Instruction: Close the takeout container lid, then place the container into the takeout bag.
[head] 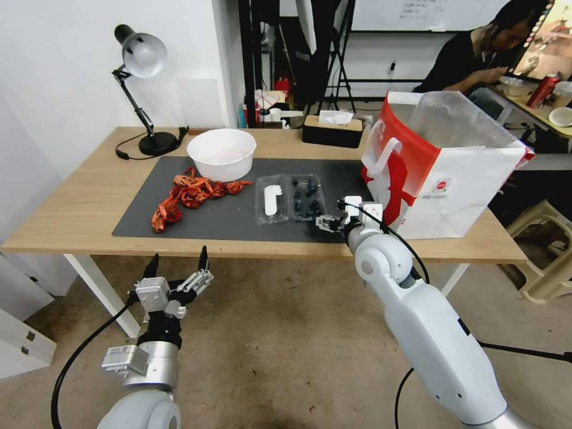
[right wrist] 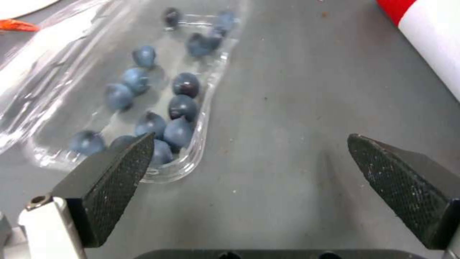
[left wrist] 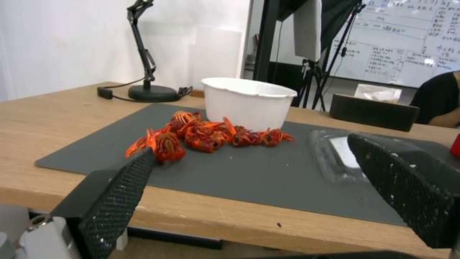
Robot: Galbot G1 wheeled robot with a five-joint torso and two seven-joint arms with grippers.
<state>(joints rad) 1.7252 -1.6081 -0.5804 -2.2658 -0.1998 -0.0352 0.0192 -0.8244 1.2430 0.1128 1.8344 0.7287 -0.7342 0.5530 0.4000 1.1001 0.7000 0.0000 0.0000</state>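
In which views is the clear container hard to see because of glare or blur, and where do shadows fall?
Right wrist view: the takeout container shows bright reflections, its far end blurred; soft shadow on the mat ahead of the right gripper. Left wrist view: the lid looks faint and hazy.

I see a white bowl (head: 221, 153) beside red crayfish (head: 190, 193) on the dark mat (head: 196, 217), with a desk lamp (head: 142, 89) and tissue box (head: 332, 128) behind.

No text is legible. The takeout bag (head: 453, 179) carries a small round red-and-green logo, too small to read. The whiteboard (left wrist: 402, 46) bears handwritten rows, not readable. The lid (head: 271, 200) label shows blank white.
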